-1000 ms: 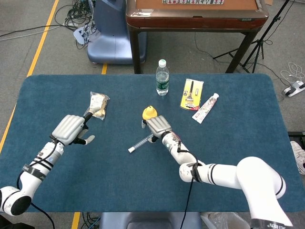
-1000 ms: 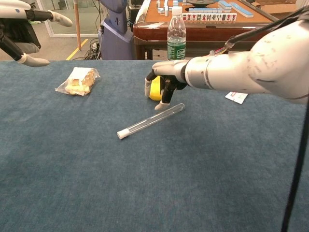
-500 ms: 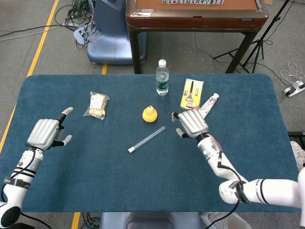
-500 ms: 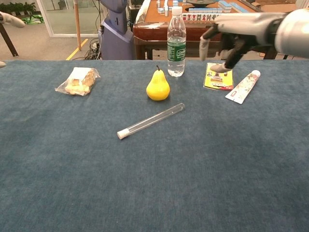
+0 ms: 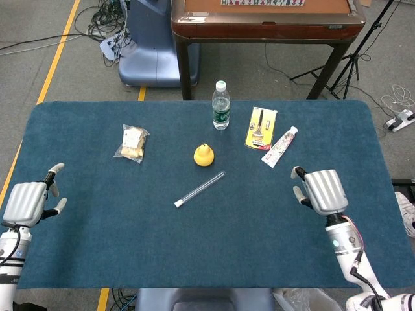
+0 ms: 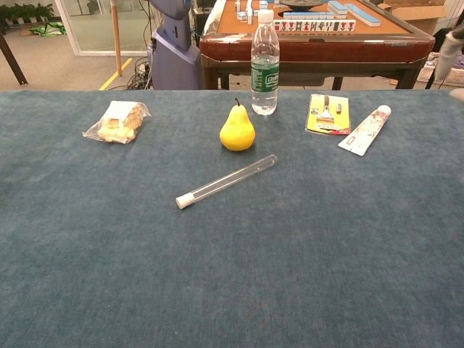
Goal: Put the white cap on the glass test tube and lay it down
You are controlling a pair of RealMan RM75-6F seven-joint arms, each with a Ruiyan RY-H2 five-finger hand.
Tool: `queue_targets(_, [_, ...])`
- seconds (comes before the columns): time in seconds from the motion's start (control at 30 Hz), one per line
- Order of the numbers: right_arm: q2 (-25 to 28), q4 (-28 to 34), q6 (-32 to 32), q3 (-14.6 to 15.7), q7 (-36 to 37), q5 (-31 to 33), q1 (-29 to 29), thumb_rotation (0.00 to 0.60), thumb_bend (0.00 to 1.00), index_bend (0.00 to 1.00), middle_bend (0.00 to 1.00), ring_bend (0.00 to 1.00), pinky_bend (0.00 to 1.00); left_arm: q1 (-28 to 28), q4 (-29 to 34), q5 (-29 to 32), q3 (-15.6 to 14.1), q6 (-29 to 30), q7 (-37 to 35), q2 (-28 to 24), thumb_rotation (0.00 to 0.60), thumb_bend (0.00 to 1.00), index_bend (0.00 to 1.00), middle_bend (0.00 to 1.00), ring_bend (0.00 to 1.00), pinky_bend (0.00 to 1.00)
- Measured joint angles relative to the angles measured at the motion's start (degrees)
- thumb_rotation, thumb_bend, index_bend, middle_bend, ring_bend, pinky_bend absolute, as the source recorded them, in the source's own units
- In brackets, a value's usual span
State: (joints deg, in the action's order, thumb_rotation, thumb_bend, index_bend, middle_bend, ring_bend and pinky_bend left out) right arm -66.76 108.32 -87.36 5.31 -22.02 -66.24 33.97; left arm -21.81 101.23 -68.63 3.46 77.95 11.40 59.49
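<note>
The glass test tube [image 5: 200, 188] [image 6: 227, 180] lies flat on the blue table, slanted, with its white cap [image 5: 177, 203] [image 6: 183, 200] fitted on the near-left end. My left hand [image 5: 27, 200] hovers at the table's left edge, fingers apart, holding nothing. My right hand [image 5: 320, 190] is over the right part of the table, fingers apart and empty. Both hands are far from the tube. In the chest view only a sliver of my right hand [image 6: 451, 48] shows at the right border.
A yellow pear [image 5: 203, 155] [image 6: 237, 127] stands just behind the tube. A water bottle [image 5: 221, 105], a yellow card of tools [image 5: 260, 127], a tube of paste [image 5: 279, 146] and a bagged snack [image 5: 133, 142] sit further back. A wooden table [image 5: 266, 19] stands beyond.
Both hands have drawn back outward and toward me: the right from the tube to the right side, the left to the table's left edge. The capped tube stays lying where it was.
</note>
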Motion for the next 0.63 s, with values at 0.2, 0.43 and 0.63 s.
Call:
queue_targets(0.2, [0.98,0.05,-2.93,1.38,1.51,-2.57,-6.48,0.6,0.38,0.47,0.66,0.56,0.63,4.23,0.1,-2.58,-1.47,4.28,0.07,0.24,0.6,0.26,0.15,0.41,0.42,0.55])
queue_targets(0.43, [0.36,-0.9,-5.76,1.75,1.95,-4.84,-12.58,0.6,0.38,0.47,0.64,0.53,0.6,9.35,-1.33,-6.67,-3.31,9.77,-0.2,2.07,0.6,0.26,0.16,0.41,0.42,0.51])
queue_targets(0.63, [-0.57,-2.65,-7.1,0.46,3.16,-6.15,-16.5,0.6,0.38,0.47,0.64,0.53,0.6,11.18,-1.05,-8.87,-4.06,10.55,0.37,3.24,0.6,0.26,0.16,0.41,0.42,0.5])
